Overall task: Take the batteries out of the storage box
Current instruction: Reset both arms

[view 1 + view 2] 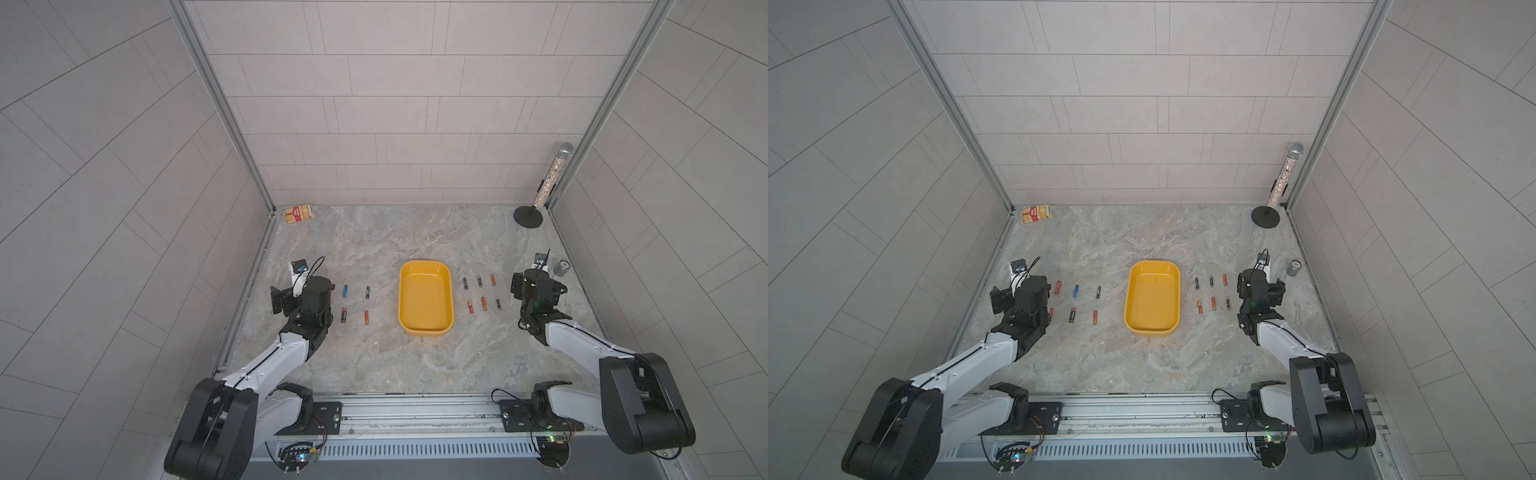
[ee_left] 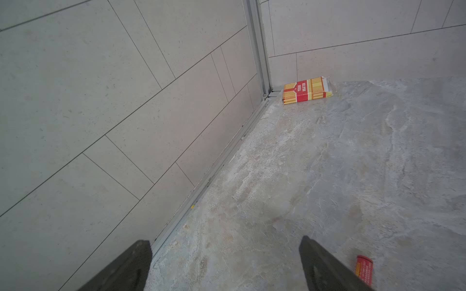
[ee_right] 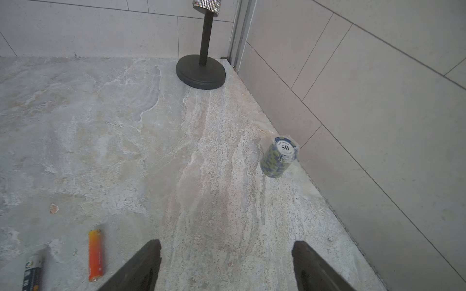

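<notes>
Grey marble tabletop (image 1: pixel 374 365) enclosed by tiled walls. The yellow storage box (image 1: pixel 425 331) sits at centre. The batteries (image 1: pixel 484 303) lie on the table in two rows on either side of it, apart from its rim. Left gripper (image 2: pixel 224 252) and right gripper (image 3: pixel 227 249): fingers spread wide, gripping nothing, each at the outer edge of its battery group.

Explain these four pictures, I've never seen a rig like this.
Two robot arms sit at a marble-look table. Two pictures look down from overhead; the other two come from cameras on the arms' wrists. The left end effector and right end effector are both open, holding nothing. The yellow storage box is empty; the batteries lie in rows on the table either side of it. A red-and-cream carton, a glittery stand and a wrapped stack of chips sit near the edges.
</notes>
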